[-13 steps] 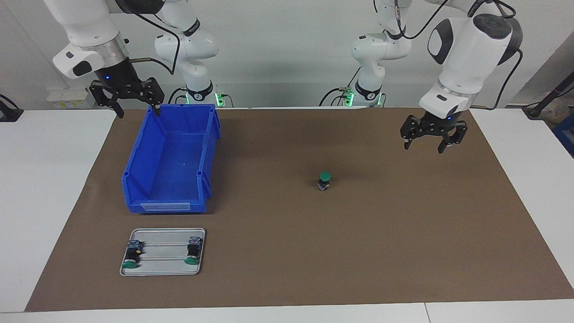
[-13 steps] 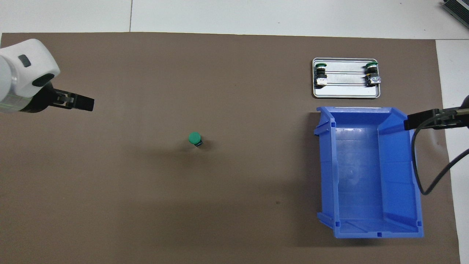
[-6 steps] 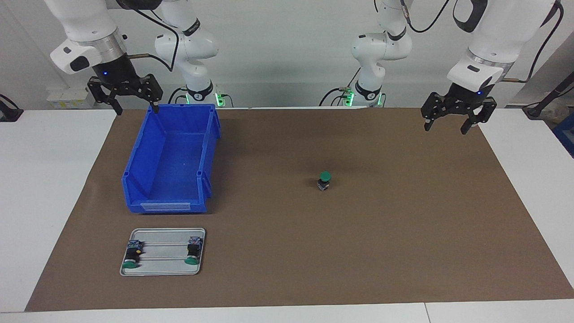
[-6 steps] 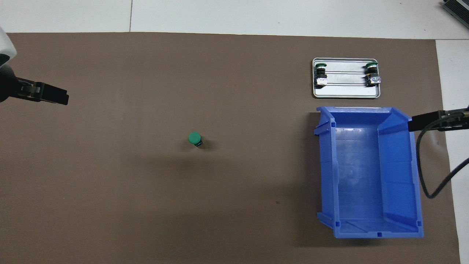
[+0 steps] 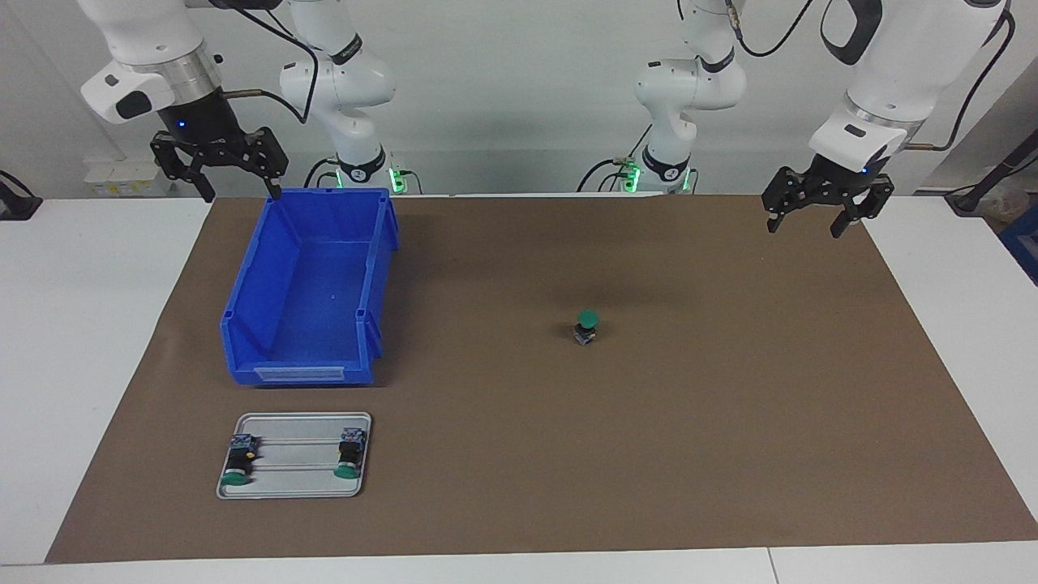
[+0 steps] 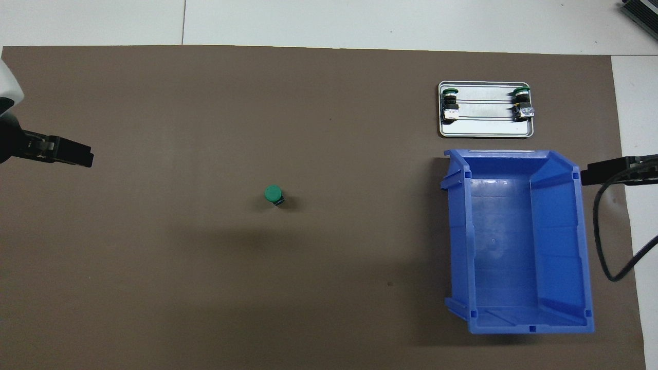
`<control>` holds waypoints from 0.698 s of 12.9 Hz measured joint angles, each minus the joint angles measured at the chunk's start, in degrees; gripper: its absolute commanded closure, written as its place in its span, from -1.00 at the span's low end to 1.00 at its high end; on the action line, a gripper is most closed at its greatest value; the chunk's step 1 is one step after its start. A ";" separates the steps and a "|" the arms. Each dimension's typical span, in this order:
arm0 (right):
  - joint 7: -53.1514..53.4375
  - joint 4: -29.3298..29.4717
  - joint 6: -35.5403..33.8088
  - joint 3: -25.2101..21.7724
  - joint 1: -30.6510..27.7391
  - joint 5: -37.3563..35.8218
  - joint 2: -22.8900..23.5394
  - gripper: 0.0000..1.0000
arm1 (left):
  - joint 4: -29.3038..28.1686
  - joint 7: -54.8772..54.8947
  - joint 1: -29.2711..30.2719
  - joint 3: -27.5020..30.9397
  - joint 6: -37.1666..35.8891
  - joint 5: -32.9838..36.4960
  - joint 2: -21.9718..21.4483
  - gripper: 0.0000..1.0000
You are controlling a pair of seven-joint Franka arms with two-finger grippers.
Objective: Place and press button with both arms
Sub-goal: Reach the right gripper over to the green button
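A button (image 5: 586,324) with a green cap stands upright on the brown mat near the middle of the table; it also shows in the overhead view (image 6: 273,195). Two more buttons (image 5: 237,461) (image 5: 349,454) lie on their sides on a metal tray (image 5: 296,483). My left gripper (image 5: 819,212) is open and empty, raised over the mat's edge at the left arm's end. My right gripper (image 5: 233,177) is open and empty, raised by the blue bin's corner farthest from the robots. In the overhead view only one finger of the left gripper (image 6: 64,152) and of the right gripper (image 6: 606,171) shows.
A large empty blue bin (image 5: 268,357) stands toward the right arm's end, with the tray (image 6: 486,132) just farther from the robots. The brown mat (image 5: 730,422) covers most of the white table.
My left gripper rose and drew back toward the mat's edge. My right gripper lifted slightly and moved outward. The button stayed put.
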 measured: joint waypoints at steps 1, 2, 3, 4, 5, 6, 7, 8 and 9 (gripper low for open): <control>0.01 -0.12 -0.10 -0.01 -0.47 0.00 0.00 -0.94 | -1.24 0.00 0.00 0.00 0.07 0.00 -0.84 -1.00; 0.01 -0.43 -0.13 -0.04 -0.81 0.41 0.00 -0.94 | -1.80 -0.01 0.00 0.00 0.11 0.00 -1.33 -1.00; 0.38 -0.84 -0.13 -0.03 -0.97 1.31 0.05 -0.94 | -1.98 -0.02 0.02 0.01 0.12 0.00 -1.57 -1.00; 1.64 -1.15 -0.13 0.01 -1.00 1.94 0.21 -0.94 | -2.01 -0.04 0.19 -0.10 0.12 0.00 -1.64 -1.00; 2.96 -1.32 -0.12 0.23 -1.02 2.06 0.42 -0.94 | -2.03 -0.04 0.76 -0.59 0.11 0.00 -1.63 -1.00; 3.75 -1.46 -0.12 0.78 -1.11 2.08 0.67 -0.94 | -2.03 -0.04 1.66 -1.65 0.07 0.00 -1.63 -1.00; 4.49 -1.51 0.02 1.90 -1.26 2.08 1.04 -0.95 | -2.03 -0.04 2.01 -2.34 0.06 0.00 -1.63 -1.00; 6.11 -1.57 0.72 3.76 -1.33 2.08 1.57 -0.95 | -2.04 -0.04 2.11 -2.73 0.06 0.00 -1.63 -1.00; 8.97 -1.59 1.70 6.42 -1.36 2.08 2.22 -0.94 | -2.08 -0.04 2.21 -2.90 0.04 0.00 -1.63 -1.00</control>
